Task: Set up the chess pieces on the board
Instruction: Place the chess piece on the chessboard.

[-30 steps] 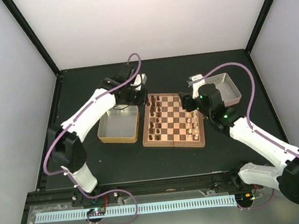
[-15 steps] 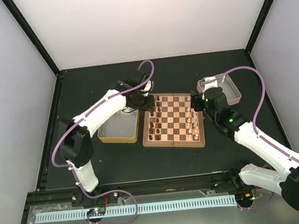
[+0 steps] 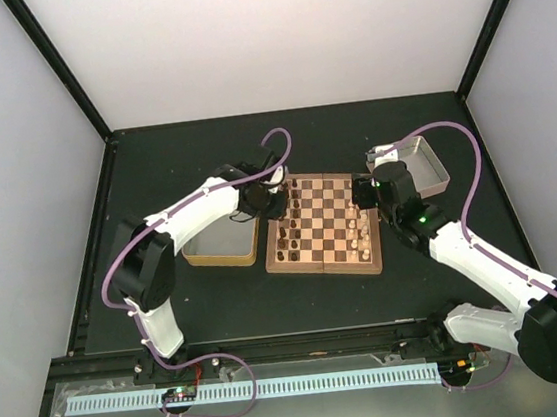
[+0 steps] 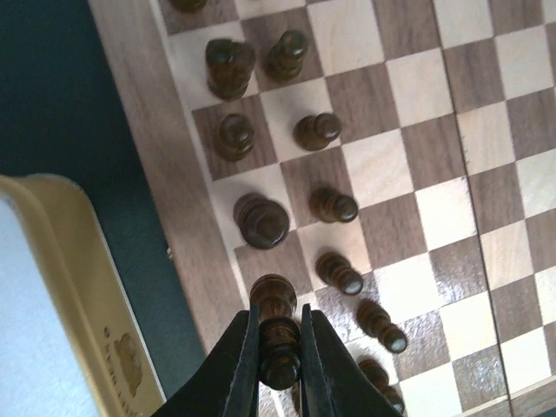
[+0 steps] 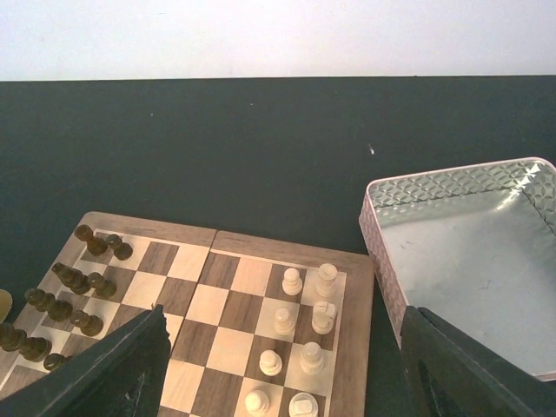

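Where the left gripper stands: at the board's left side, by the border strip, its fingers clenched on 1 dark chess piece.
Held piece: upright between the 2 fingers; whether its base touches the wood cannot be told.
Other dark chess pieces: standing in 2 columns along that same side of the board.
Gold tin: just beside the board, apart from it.
Right gripper: fingers spread wide, nothing between them, above the board's right part.
Right wrist view: pale pieces in 2 columns near the right border, and the silver tin just beside them.
Left wrist view alone: the grip itself; from above the fingers hide it.
Left arm, top view: elbow bent out to the left, forearm crossing the gold tin's far corner to the board.
Right arm, top view: stretched from its base up and left, wrist between the board and the silver tin.
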You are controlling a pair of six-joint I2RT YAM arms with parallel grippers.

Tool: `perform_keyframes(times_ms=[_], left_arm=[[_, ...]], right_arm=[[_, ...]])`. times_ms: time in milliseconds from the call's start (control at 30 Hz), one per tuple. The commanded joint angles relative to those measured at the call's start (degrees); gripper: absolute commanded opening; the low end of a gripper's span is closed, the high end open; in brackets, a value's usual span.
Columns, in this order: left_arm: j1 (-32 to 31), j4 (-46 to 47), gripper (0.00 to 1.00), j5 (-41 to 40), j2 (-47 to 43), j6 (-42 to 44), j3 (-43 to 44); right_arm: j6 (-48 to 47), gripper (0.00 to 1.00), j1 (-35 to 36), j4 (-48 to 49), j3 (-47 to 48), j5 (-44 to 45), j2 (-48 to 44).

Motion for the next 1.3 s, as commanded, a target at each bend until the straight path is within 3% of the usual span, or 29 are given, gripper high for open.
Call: perform_keyframes(times_ms=[0,800,1267], left_arm=[[-0.91,4.65,0.01,1.20,1.97,0.76,0.67],[-1.21,1.97,0.08,-0.35,5.88,1.09,2.26],[-1.11,0.67,0.35,-0.03,5.17,1.62,3.32]], right_arm=[[0.08,0.73,-0.32,1.17,1.24,-0.07,0.12],[-0.27,0.73,-0.32,1.20,-0.03,0.52,-0.82],[-0.44,0.73,-0.31,0.90,0.72,0.41,-0.41]])
